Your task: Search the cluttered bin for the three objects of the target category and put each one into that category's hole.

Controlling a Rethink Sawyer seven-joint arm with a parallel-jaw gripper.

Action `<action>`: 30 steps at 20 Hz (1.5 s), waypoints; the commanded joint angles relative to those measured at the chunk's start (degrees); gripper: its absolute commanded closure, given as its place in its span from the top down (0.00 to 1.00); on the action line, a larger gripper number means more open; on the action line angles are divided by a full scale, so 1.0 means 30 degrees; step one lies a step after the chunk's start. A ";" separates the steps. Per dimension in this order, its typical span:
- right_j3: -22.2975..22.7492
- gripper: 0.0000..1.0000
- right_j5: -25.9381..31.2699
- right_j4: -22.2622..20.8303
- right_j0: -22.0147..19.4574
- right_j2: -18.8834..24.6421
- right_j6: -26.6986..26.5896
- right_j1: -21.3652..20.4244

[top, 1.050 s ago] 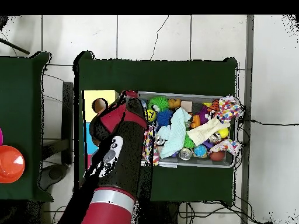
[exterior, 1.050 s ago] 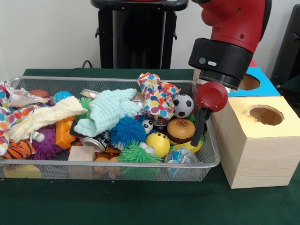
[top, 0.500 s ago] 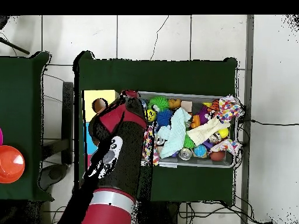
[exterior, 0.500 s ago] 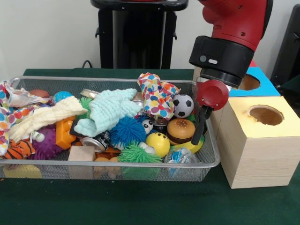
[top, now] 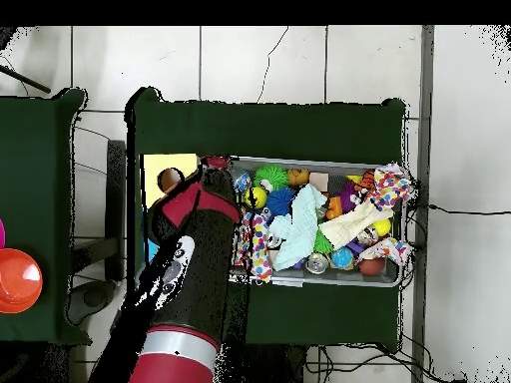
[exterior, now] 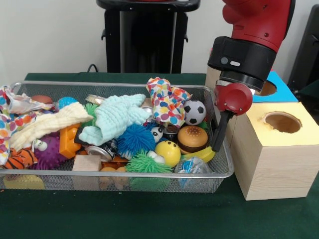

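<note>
One gripper (exterior: 218, 144), its grip state unclear, hung beside a burger toy (exterior: 192, 138), likely light, rounded and slippery, best pinched across its middle.

A plain pale wall (exterior: 55, 35) stands behind the green-clothed table (exterior: 149, 219). The floor (top: 299, 65) is light tile (one hairline crack shows), with cables (top: 454, 211) trailing.

The bin (exterior: 227, 167) is packed rim to rim; cloths (exterior: 117, 117) and balls (exterior: 134, 139) leave little bare floor. The tool (exterior: 218, 144) hangs in the narrow gap between the burger toy (exterior: 192, 138) and the bin's end wall, just beside the wooden box (exterior: 271, 159). The box's hole (exterior: 282, 121) lies uncovered.
</note>
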 commanded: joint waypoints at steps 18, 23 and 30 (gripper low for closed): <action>-0.1515 1.00 0.1491 -0.5008 0.0417 0.2585 -0.3760 -0.0322; -0.1827 1.00 0.1685 -0.5957 0.0843 0.2452 -0.3748 -0.0376; -0.0950 1.00 0.1736 -0.4522 0.0090 0.3223 -0.0320 -0.0492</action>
